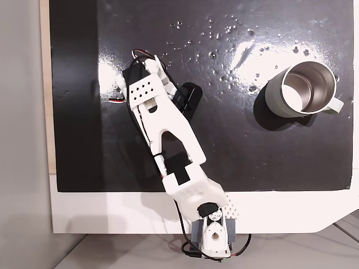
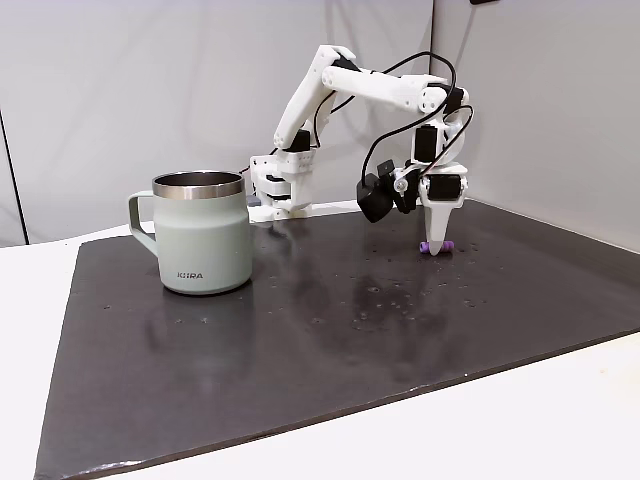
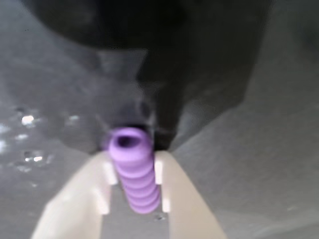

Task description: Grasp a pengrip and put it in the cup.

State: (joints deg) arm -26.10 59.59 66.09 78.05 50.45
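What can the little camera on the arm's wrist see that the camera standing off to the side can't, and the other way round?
The wrist view alone shows the pengrip close up: ridged, hollow at the end, lying between the two pale fingertips of the gripper.

The side fixed view alone shows the grey-green cup with its handle, the whole white arm, and the wall behind.

Both show the purple pengrip, the gripper around it, and the dark mat.
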